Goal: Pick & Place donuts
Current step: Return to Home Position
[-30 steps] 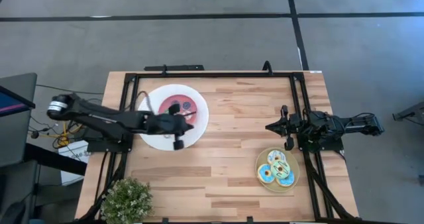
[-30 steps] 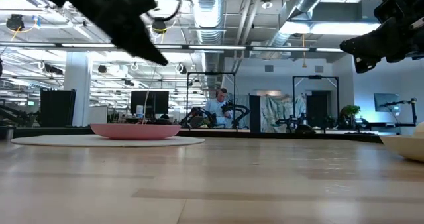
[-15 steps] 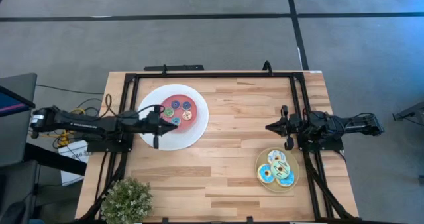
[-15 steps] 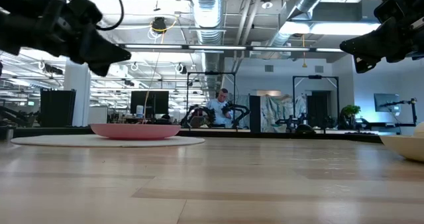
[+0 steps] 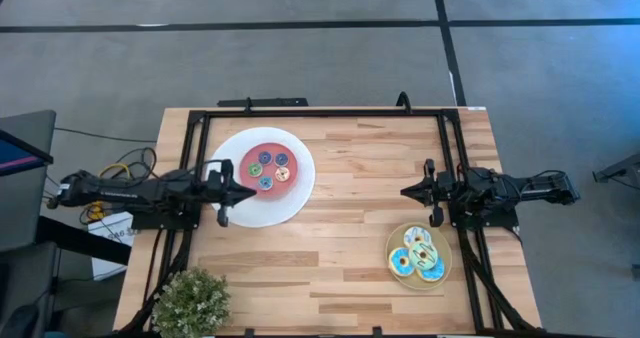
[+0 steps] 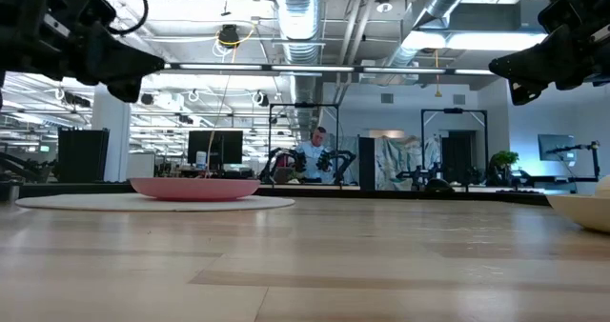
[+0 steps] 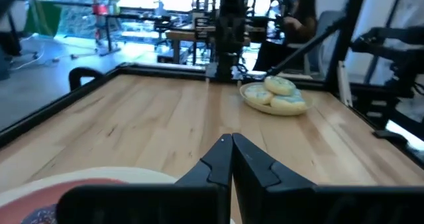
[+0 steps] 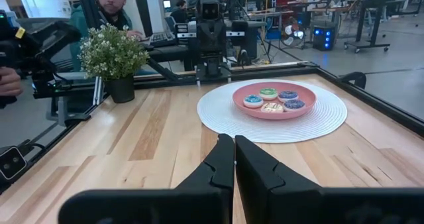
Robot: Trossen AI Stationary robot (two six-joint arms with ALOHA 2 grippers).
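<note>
Change: the left gripper (image 5: 238,190) has drawn back from over the plate toward its own table edge, with its arm folded shorter. The right gripper (image 5: 410,191) sits where it was.
Left gripper: clenched, its two fingers pressed together on nothing. It is raised clear of the wooden table (image 5: 350,168).
Just under and ahead of it: a big round white placemat with a pink plate on it, whose nearest rim lies below the fingertips.
A little farther ahead: five coin-sized toy ring donuts (image 8: 268,92) in purple, green, blue and tan. They are grouped close together in the pink plate, apart from the gripper.
Far across from it: a round tan plate (image 7: 248,101) near the other arm's base. It carries four large iced toy donuts (image 7: 279,86) in blue, white and pale green, packed against one another.
Right gripper: also clenched on nothing, held above bare wood at its own side of the table.
Near it: the tan plate with the large donuts, off to one side of its fingers and not touching them.
Well ahead of it: the pink plate with the small donuts, straight across the table.
Farther, to one side: a small potted plant (image 8: 111,55) with green leaves and white flowers, standing on a table corner.
Beyond the table: a person (image 8: 78,17) behind the plant.
</note>
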